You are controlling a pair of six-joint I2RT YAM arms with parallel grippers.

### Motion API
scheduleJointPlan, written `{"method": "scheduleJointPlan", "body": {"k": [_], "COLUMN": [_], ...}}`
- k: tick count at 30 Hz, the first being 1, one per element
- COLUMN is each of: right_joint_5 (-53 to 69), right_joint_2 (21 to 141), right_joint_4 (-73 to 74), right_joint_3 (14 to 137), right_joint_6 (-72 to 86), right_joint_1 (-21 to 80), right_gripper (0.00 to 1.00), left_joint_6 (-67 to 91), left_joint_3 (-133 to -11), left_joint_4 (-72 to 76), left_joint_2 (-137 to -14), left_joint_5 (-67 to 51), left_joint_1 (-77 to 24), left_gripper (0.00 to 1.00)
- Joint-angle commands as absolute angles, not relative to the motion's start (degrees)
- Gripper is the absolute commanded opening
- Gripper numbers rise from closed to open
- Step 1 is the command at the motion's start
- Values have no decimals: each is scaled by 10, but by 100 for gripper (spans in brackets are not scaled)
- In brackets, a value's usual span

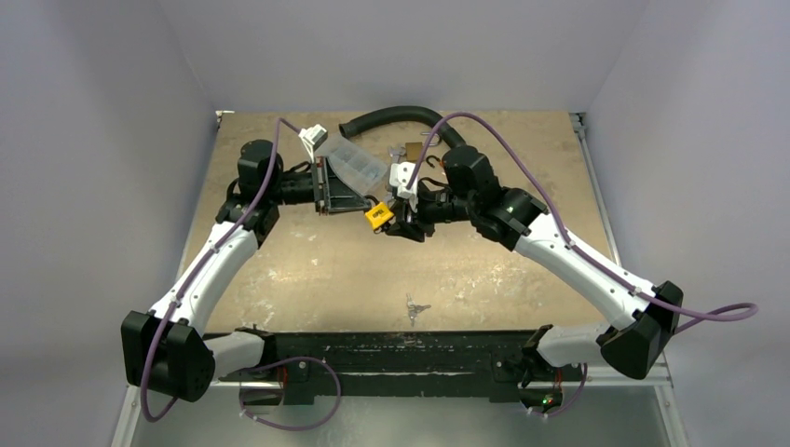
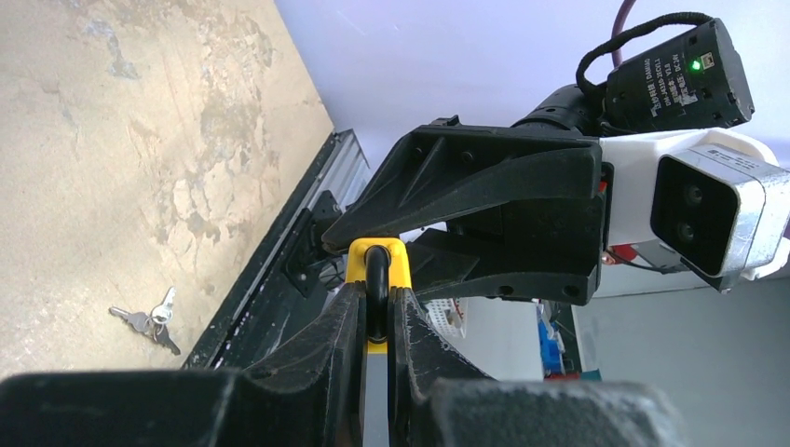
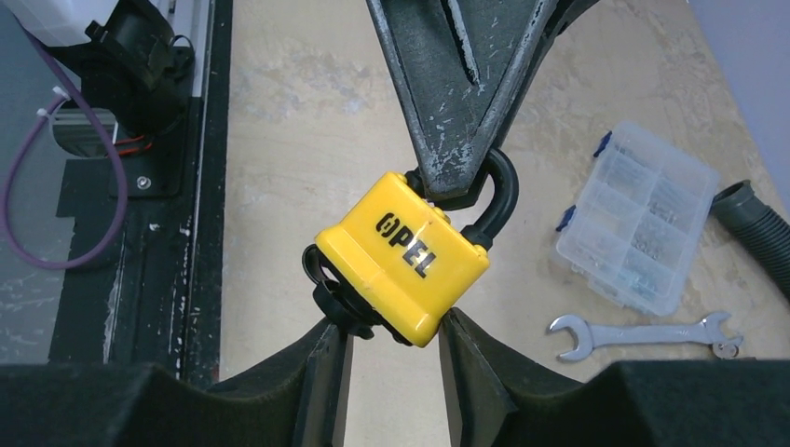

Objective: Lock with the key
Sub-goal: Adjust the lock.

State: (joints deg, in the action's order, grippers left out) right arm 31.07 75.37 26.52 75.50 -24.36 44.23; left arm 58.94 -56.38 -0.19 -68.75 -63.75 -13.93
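The left jaws are clenched on the shackle (image 2: pixel 375 284), the black bar pinched between both fingers (image 2: pixel 326 349). This holds the padlock (image 3: pixel 405 256) in the air above the table (image 1: pixel 307 270), between the two arms, with its yellow body turned toward the right arm. The right jaws stand on either side of the padlock's lower corner, where a black key (image 3: pixel 337 300) sticks out of the underside. The key head lies against one finger (image 3: pixel 321 382), but the jaws are still part open and both pads do not yet bear on it.

The step in hand looks like taking the key head and turning it. To do it well, the right jaws should close flat on the key head alone, not on the yellow corner beside it. The wrist should then roll about the key's own axis, so the blade is not bent in the slot. The shackle is round and may swivel in the left jaws, so that hold needs to be firm enough to resist the twist. One shackle leg is hidden behind the left fingers, so I cannot tell whether it is seated. It probably has to be pressed home before the turn.

Farther out, spare keys (image 1: pixel 415 305) lie on the table near the front edge, well apart. A box (image 3: pixel 638 219), a wrench (image 3: pixel 643 333) and a hose (image 3: pixel 759 223) lie beyond, uninvolved.
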Motion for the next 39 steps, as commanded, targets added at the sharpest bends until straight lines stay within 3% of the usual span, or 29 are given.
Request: {"method": "scheduleJointPlan", "body": {"k": [1, 7, 14, 24, 39], "right_joint_5": [314, 322, 330, 347, 313], "right_joint_2": [753, 767, 767, 763, 742], "right_joint_4": [215, 182, 186, 197, 213], "right_joint_3": [785, 782, 771, 763, 752], "right_joint_6": [-223, -158, -169, -179, -214], "right_joint_1": [441, 439, 439, 439, 427], "right_gripper": [43, 51, 53, 67, 74], "left_joint_6": [576, 586, 583, 580, 550], "left_joint_3": [-560, -554, -564, -567, -572], "left_joint_4": [1, 9, 7, 6, -35], "left_joint_2": [-672, -671, -673, -683, -672], "left_joint_5": [-657, -648, -638, -635, -644], "left_joint_1": [-155, -163, -163, -163, -163], "left_gripper": [0, 0, 0, 0, 0]}}
